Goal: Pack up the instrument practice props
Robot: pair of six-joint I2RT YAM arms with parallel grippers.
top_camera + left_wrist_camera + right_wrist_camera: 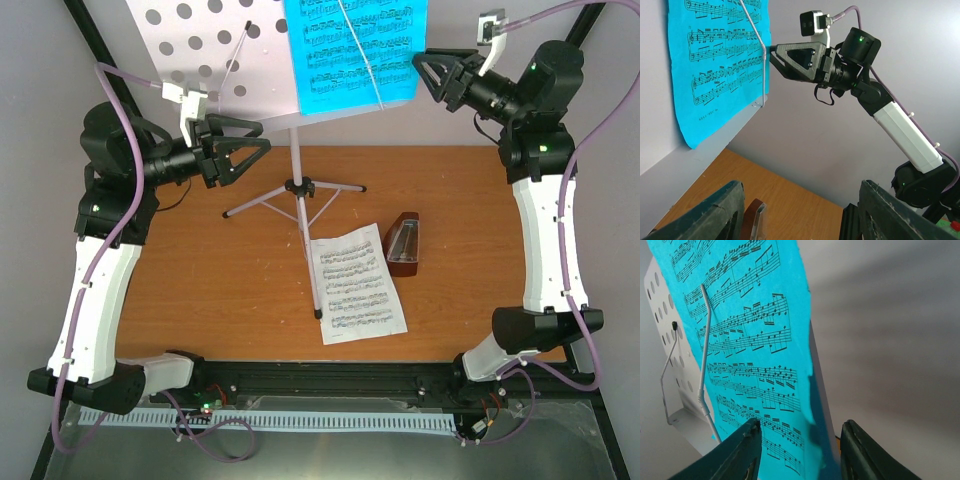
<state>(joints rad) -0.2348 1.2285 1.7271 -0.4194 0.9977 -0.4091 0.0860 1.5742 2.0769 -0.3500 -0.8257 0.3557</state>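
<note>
Toward the near edge, right of ctr, the white music sheet (360, 285) is lying flat on the table (200, 280). It is looking thin & floppy, so it is prob. best pinched at a corner or slid to the table edge first. Just beside its far right corner the metronome (402, 245) is standing; it is rigid & small, its clear cover likely slick, so low on the sides seems the safer hold.

Mid-table the music stand (296, 160) is spreading its tripod, one leg reaching to the white sheet's left edge. The stand is likely light, top-heavy & easy to tip.

At the far edge its hole-punched desk (265, 75) is carrying the blue music sheet (355, 50), w/ a wire page holder (702, 340) lying across it. The left gripper (262, 140) is hovering left of the pole, jaws wide, holding nothing. The right gripper (420, 72) is hanging at the blue sheet's right edge, jaws apart w/ that edge btwn them, not yet pinched. The wire is standing in the way: yanked, the paper would prob. tear, so sliding it sideways looks wiser.
</note>
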